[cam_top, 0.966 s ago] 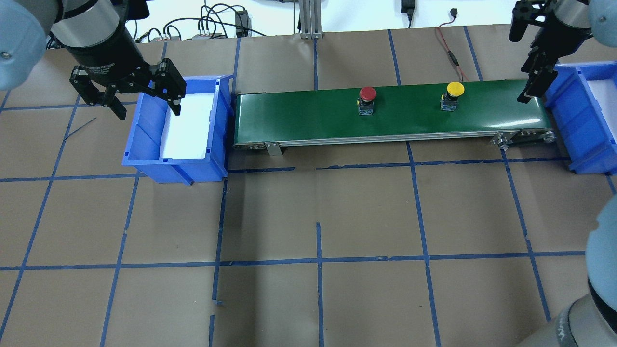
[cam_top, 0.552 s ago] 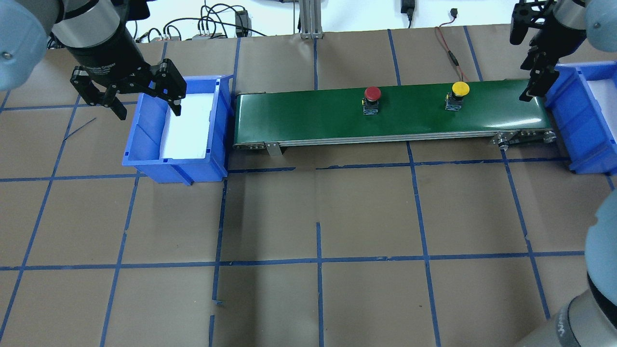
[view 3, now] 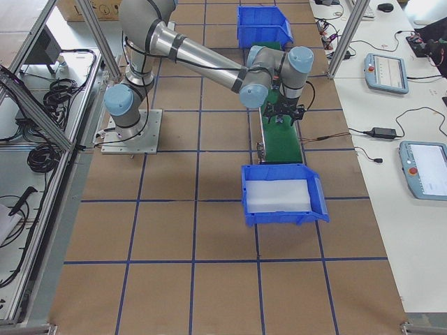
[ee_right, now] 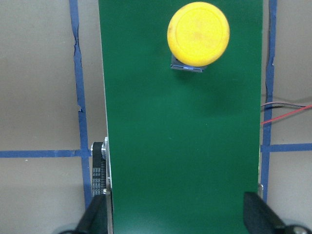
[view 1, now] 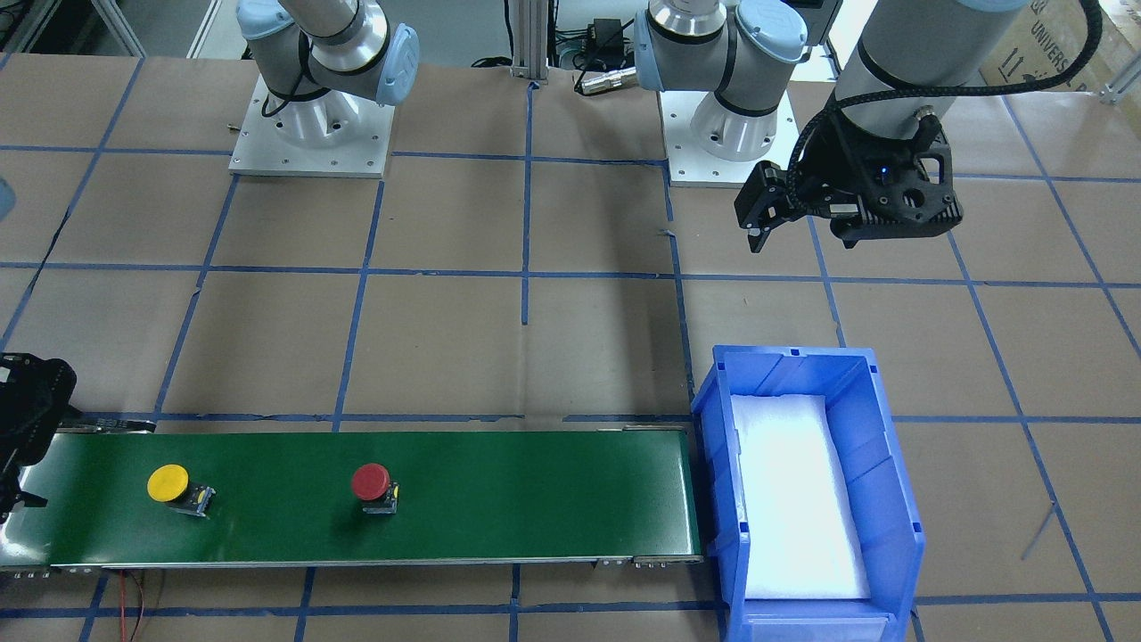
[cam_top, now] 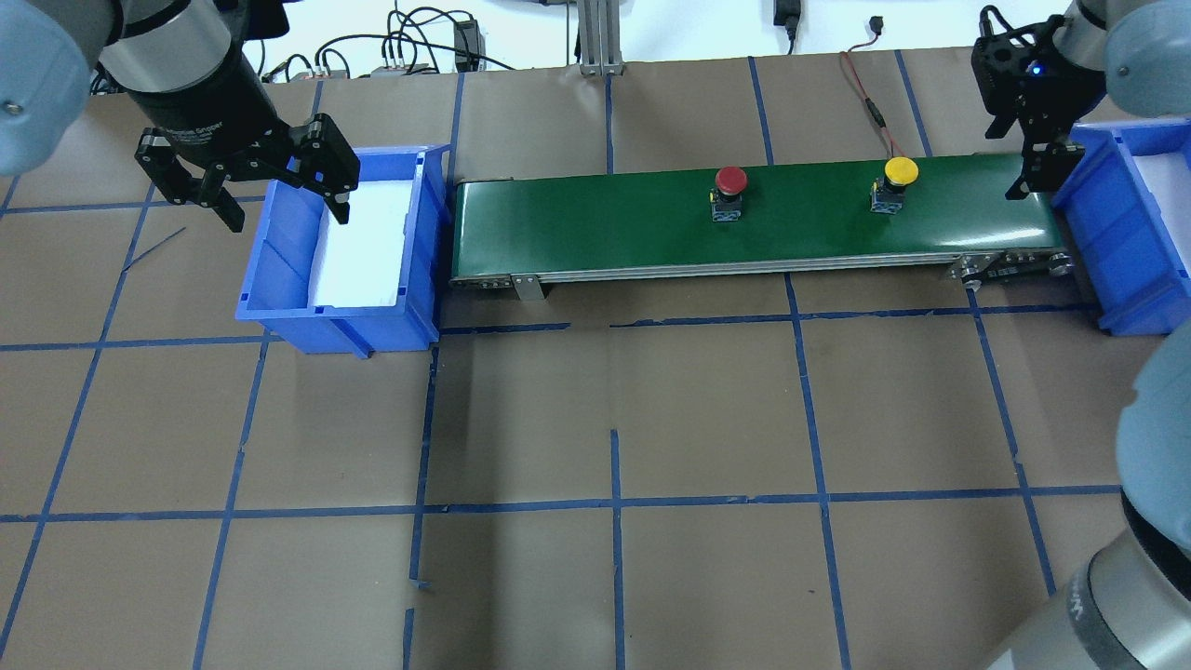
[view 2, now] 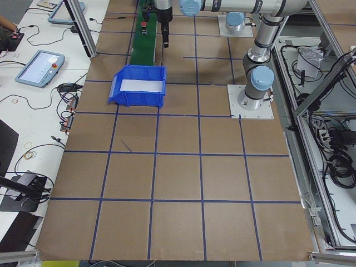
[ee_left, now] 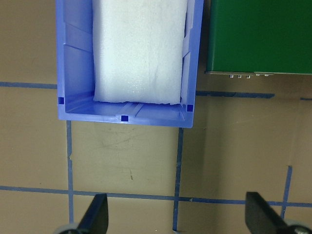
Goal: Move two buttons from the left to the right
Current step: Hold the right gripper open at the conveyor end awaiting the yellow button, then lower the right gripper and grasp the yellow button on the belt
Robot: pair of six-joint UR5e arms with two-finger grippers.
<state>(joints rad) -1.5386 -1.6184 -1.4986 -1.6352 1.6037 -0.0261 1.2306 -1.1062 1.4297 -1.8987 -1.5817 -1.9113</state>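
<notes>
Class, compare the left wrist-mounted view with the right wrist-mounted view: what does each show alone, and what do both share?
Only the left wrist view: the blue bin with its white foam pad, and the left gripper, open. Only the right wrist view: the yellow button, a red wire, and the right gripper, open. Shared: the green conveyor belt and the brown table with blue tape lines.
</notes>
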